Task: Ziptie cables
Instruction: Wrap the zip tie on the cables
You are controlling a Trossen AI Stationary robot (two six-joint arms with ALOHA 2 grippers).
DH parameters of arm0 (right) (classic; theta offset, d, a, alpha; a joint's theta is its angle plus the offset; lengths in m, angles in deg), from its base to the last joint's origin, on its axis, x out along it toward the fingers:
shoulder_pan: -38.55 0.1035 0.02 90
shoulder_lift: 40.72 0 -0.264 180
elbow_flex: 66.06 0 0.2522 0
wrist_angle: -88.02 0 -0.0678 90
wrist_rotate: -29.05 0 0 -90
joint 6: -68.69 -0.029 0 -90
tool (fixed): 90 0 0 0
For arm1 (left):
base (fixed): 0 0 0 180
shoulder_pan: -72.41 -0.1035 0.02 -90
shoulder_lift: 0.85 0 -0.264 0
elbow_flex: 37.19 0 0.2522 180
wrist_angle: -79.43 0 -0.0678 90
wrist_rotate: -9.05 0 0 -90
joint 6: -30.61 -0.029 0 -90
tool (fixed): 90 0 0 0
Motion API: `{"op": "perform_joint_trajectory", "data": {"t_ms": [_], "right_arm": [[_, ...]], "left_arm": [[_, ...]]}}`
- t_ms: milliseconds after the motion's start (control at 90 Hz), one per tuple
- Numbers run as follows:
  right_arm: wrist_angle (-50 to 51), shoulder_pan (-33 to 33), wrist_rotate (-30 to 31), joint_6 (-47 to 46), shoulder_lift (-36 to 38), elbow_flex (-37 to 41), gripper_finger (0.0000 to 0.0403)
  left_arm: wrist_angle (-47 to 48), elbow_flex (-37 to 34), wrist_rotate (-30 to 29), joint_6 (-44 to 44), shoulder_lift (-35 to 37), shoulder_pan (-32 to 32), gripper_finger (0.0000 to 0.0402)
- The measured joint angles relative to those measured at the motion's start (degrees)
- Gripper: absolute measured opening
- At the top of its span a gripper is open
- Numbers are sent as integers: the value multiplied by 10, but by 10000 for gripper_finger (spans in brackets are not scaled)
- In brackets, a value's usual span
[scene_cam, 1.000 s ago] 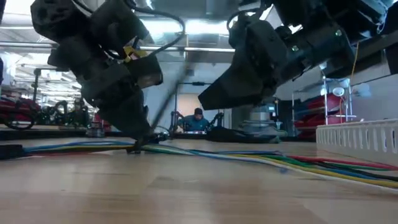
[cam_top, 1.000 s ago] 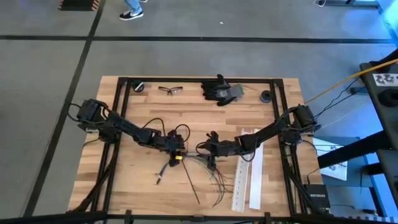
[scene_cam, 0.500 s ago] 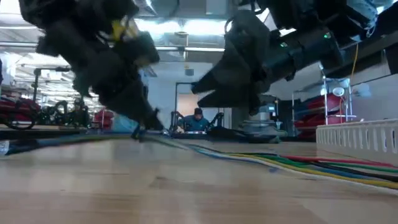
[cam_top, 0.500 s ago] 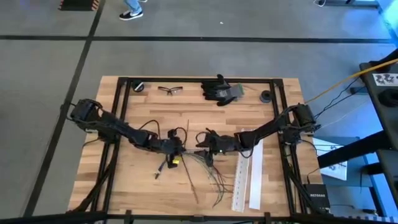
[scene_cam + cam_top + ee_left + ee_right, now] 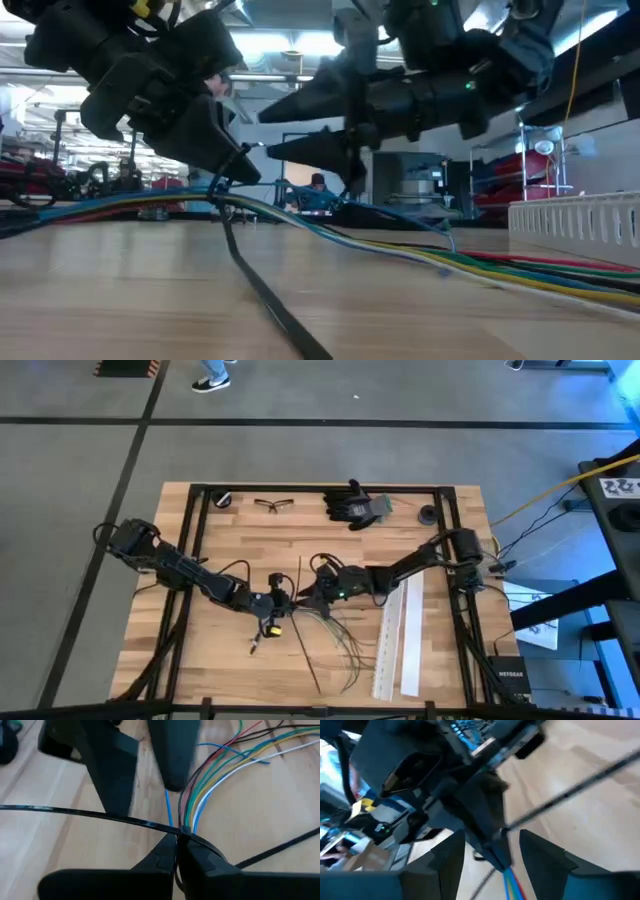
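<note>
The cables (image 5: 340,640) are thin coloured wires, gathered at one end and fanned out toward the table's near right. A black zip tie (image 5: 308,650) crosses the gathered end, and its long strap (image 5: 270,300) trails down onto the table. My left gripper (image 5: 288,602) is shut at that gathered end. My right gripper (image 5: 312,592) is open and level, pointing at the left gripper. Its fingers (image 5: 172,760) stand on either side of the bundle's end. I cannot tell whether they touch the strap. My left gripper pinches the cables' gathered end (image 5: 187,829) between its two fingers, just where the zip tie crosses it; the fingertips hide the exact spot. The fingers slant down from the table's left. That end is held above the table, and the rest of the cables (image 5: 420,255) trails on the wood.
One white perforated strip and one plain white strip lie right of the cables. Black gloves (image 5: 352,503), safety glasses (image 5: 275,504) and a small black roll (image 5: 428,514) sit along the far edge. A person (image 5: 318,190) sits in the room beyond the table.
My left gripper has lifted the gathered end of the cables off the table, and the zip tie's strap now hangs down from it. My right gripper has moved toward the table's left, close to the left gripper, and has turned level.
</note>
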Motion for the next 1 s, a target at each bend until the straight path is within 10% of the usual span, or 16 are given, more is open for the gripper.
{"op": "perform_joint_trajectory", "data": {"t_ms": [278, 656, 1000], "right_arm": [[1, 0, -24, 38, -22, -40, 161], [5, 4, -55, 164, -22, -39, 6], [33, 75, 180, 417, 0, -39, 0]], "left_arm": [[3, 0, 0, 0, 0, 0, 0], [5, 0, 1, 0, 1, 0, 0], [4, -20, 22, 76, 1, 0, 0]]}}
